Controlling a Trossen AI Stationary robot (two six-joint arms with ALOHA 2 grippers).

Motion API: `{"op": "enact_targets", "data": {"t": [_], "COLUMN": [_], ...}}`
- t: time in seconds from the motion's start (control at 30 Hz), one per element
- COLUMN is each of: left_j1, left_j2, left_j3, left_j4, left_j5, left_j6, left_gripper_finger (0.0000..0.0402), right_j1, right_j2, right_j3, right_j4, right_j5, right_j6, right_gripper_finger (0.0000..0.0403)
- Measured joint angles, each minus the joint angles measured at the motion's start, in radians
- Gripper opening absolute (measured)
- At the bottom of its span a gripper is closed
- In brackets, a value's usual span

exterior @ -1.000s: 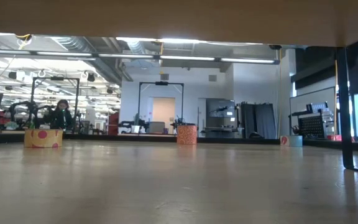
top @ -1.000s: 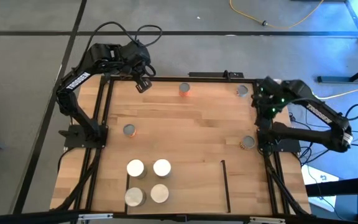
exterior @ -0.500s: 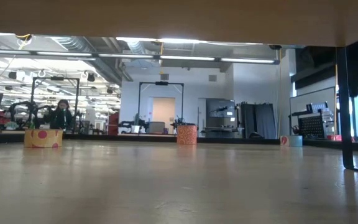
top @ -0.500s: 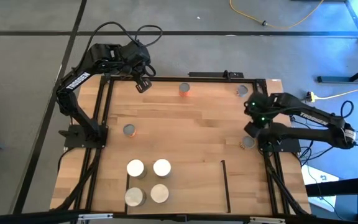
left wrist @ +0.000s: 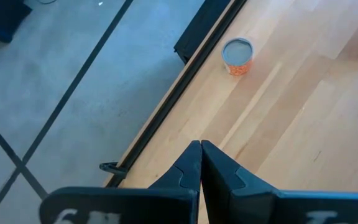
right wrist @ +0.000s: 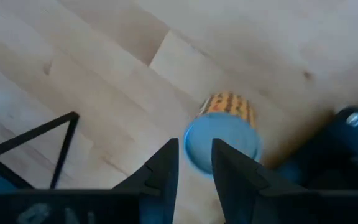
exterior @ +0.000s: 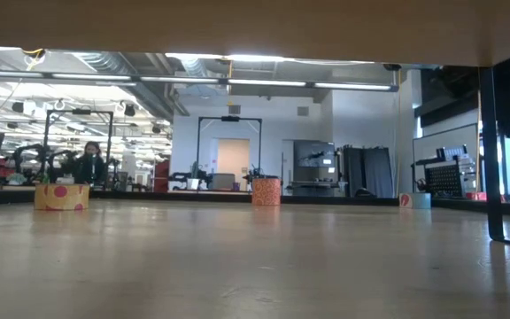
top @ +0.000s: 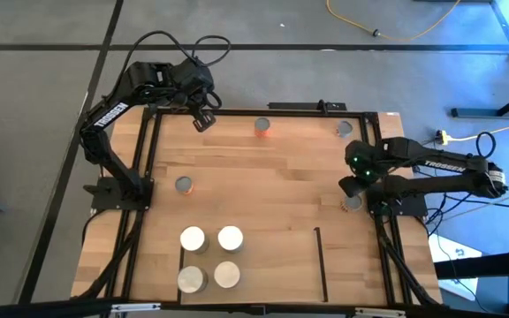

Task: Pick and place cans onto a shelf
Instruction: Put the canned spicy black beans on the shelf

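Four cans (top: 210,258) stand upright on the shelf (top: 272,265) at the near edge. Four more stand on the tabletop: one at mid left (top: 184,185), two by the far edge (top: 262,126) (top: 344,129), one by the right edge (top: 353,202). My right gripper (top: 352,183) hangs open just above that right-edge can (right wrist: 224,130), pointing steeply down, its fingers (right wrist: 166,167) over the can's round top. My left gripper (top: 203,120) is shut and holds nothing, raised over the far left corner. Its wrist view shows an orange-sided can (left wrist: 237,56) beside the table's black frame.
The table's black frame (top: 383,247) and my right arm's base (top: 405,190) lie close beside the right-edge can. The shelf's right bar (top: 321,263) runs toward the near edge. Bare wood spans the table's middle (top: 272,177).
My right gripper has moved a little toward the near edge and gone down, rolling about its own line as it went. It now hangs right above the right-edge can. No can has moved.
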Motion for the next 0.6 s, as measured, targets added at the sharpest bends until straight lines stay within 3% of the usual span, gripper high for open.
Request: {"op": "enact_targets", "data": {"t": [0.3,0.6], "left_j1": [0.0,0.0], "left_j2": [0.0,0.0], "left_j3": [0.0,0.0], "left_j4": [0.0,0.0], "left_j5": [0.0,0.0], "left_j6": [0.0,0.001], "left_gripper_finger": [0.0,0.0], "right_j1": [0.19,0.327], "right_j2": [0.021,0.114], "right_j3": [-0.005,-0.005], "right_j4": [-0.006,-0.002], "right_j5": [0.096,0.142], "right_j6": [0.288,0.44], "right_gripper_finger": [0.0098,0.0098]}}
